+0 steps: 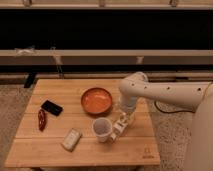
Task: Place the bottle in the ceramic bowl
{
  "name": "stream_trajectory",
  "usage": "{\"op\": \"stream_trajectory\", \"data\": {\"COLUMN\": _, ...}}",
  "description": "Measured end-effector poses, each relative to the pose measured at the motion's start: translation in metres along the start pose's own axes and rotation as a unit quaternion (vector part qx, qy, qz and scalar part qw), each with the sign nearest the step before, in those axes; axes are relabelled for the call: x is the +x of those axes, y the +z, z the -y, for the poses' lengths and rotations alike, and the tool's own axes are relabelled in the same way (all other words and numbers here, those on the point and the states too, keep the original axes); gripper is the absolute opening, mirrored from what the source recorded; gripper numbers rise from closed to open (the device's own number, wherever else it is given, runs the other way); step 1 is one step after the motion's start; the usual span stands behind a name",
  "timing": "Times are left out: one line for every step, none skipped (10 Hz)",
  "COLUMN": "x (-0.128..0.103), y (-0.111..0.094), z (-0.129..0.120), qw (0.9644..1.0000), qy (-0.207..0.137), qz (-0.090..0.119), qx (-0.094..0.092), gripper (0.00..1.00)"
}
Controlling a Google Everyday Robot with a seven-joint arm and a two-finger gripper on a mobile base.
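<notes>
The orange-brown ceramic bowl point(96, 100) sits at the middle of the wooden table point(60, 90). My white arm reaches in from the right and bends down to the gripper point(121, 123), which is low over the table just right of the white paper cup point(102, 129) and in front of the bowl's right side. A slim whitish bottle point(117, 132) lies at the gripper's tip, beside the cup. I cannot tell whether the gripper holds it.
A flat pale packet point(71, 139) lies near the table's front edge, left of the cup. A black phone point(51, 107) and a red object point(42, 119) lie at the left side. A dark shelf runs behind the table.
</notes>
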Motion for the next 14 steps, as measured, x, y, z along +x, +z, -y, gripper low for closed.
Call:
{"op": "stream_trajectory", "data": {"x": 0.002, "y": 0.011, "z": -0.006, "qw": 1.0, "qy": 0.004, "qz": 0.005, "qx": -0.006, "gripper": 0.68}}
{"op": "stream_trajectory", "data": {"x": 0.002, "y": 0.021, "z": -0.01, "qw": 0.9999, "qy": 0.005, "qz": 0.01, "qx": -0.011, "gripper": 0.68}}
{"op": "stream_trajectory", "data": {"x": 0.0, "y": 0.029, "z": -0.011, "qw": 0.9998, "qy": 0.004, "qz": 0.014, "qx": -0.016, "gripper": 0.68}}
{"op": "stream_trajectory", "data": {"x": -0.003, "y": 0.035, "z": -0.01, "qw": 0.9997, "qy": 0.004, "qz": 0.016, "qx": -0.019, "gripper": 0.67}}
{"op": "stream_trajectory", "data": {"x": -0.004, "y": 0.038, "z": -0.009, "qw": 0.9997, "qy": 0.005, "qz": 0.015, "qx": -0.019, "gripper": 0.61}}
{"op": "stream_trajectory", "data": {"x": -0.003, "y": 0.04, "z": -0.01, "qw": 0.9997, "qy": 0.007, "qz": 0.014, "qx": -0.02, "gripper": 0.53}}
{"op": "stream_trajectory", "data": {"x": -0.002, "y": 0.04, "z": -0.01, "qw": 0.9997, "qy": 0.009, "qz": 0.011, "qx": -0.019, "gripper": 0.43}}
{"op": "stream_trajectory", "data": {"x": 0.003, "y": 0.034, "z": -0.01, "qw": 0.9998, "qy": 0.014, "qz": 0.006, "qx": -0.016, "gripper": 0.31}}
{"op": "stream_trajectory", "data": {"x": 0.008, "y": 0.03, "z": -0.012, "qw": 0.9997, "qy": 0.018, "qz": 0.002, "qx": -0.016, "gripper": 0.22}}
{"op": "stream_trajectory", "data": {"x": 0.015, "y": 0.025, "z": -0.013, "qw": 0.9996, "qy": 0.021, "qz": -0.002, "qx": -0.017, "gripper": 0.11}}
{"op": "stream_trajectory", "data": {"x": 0.022, "y": 0.017, "z": -0.012, "qw": 0.9996, "qy": 0.023, "qz": -0.009, "qx": -0.015, "gripper": 0.03}}
{"op": "stream_trajectory", "data": {"x": 0.029, "y": 0.005, "z": -0.01, "qw": 0.9995, "qy": 0.024, "qz": -0.017, "qx": -0.011, "gripper": 0.0}}
{"op": "stream_trajectory", "data": {"x": 0.036, "y": -0.01, "z": -0.005, "qw": 0.9994, "qy": 0.022, "qz": -0.024, "qx": -0.007, "gripper": 0.0}}
{"op": "stream_trajectory", "data": {"x": 0.044, "y": -0.025, "z": 0.005, "qw": 0.9994, "qy": 0.018, "qz": -0.031, "qx": -0.002, "gripper": 0.0}}
